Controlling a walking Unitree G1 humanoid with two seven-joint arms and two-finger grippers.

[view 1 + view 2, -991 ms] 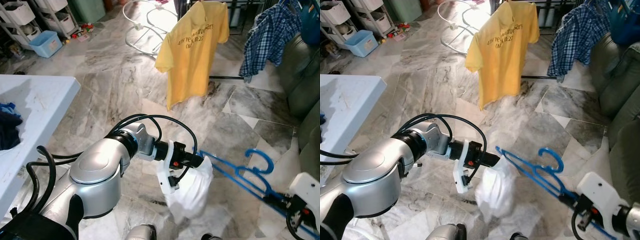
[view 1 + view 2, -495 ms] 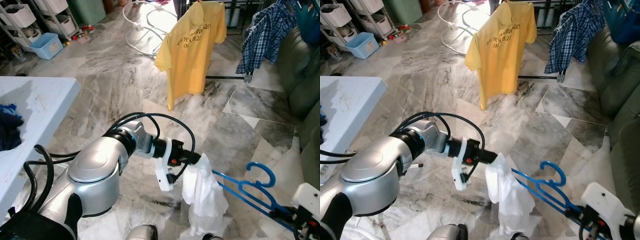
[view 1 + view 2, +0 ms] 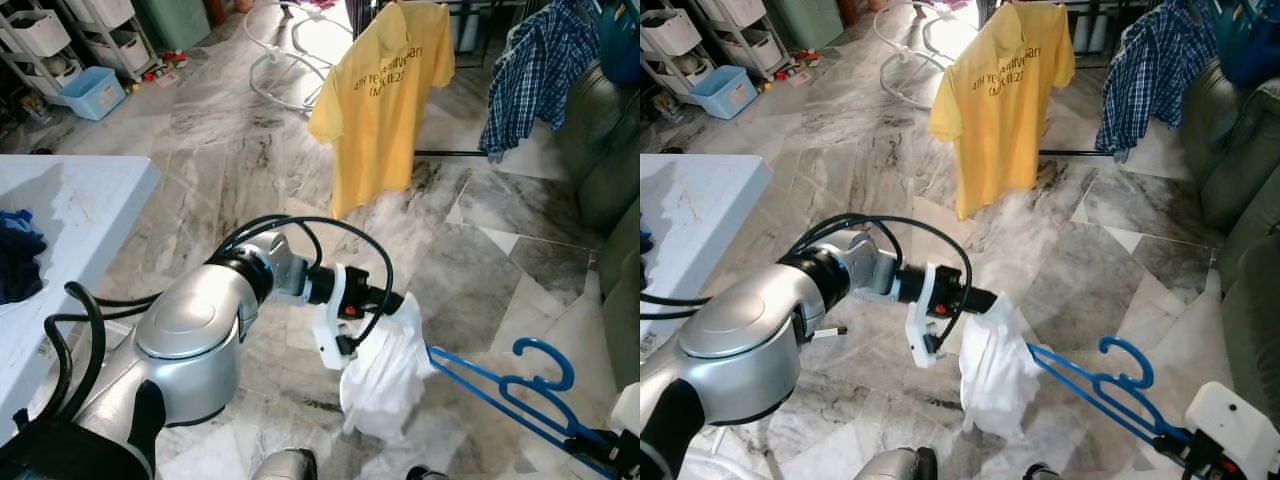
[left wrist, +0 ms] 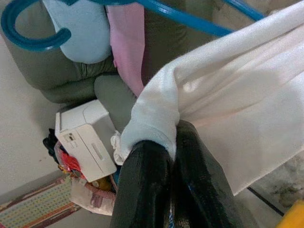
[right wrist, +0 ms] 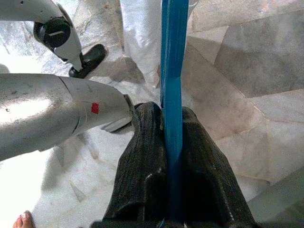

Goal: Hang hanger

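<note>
Our left gripper (image 4: 171,142) has its two black fingers pinched tight on a fold of the soft white cloth garment (image 3: 385,365). Our right gripper (image 5: 172,137) is closed hard on the flat bar of the blue plastic hanger (image 3: 1095,385), low at our right side.

The hanger reaches from that grip across to the white garment, and its far end goes inside the cloth. Its hook (image 3: 545,362) points up, over the grey marble floor (image 3: 230,150).

A moment ago the garment hung long and loose beside the hanger. Now it is bunched up closer to our left gripper, and the hanger sits lower and further to the right. We think this means we are working the garment onto the hanger, but it is not yet spread over both hanger arms. So hanging it up has to wait.

Beyond us, a yellow T-shirt with dark letters (image 3: 385,95) hangs on a rack, and a blue checked shirt (image 3: 530,70) hangs near it. We judge the rack is where our hanger will go. A white table (image 3: 70,200) stands on our left.
</note>
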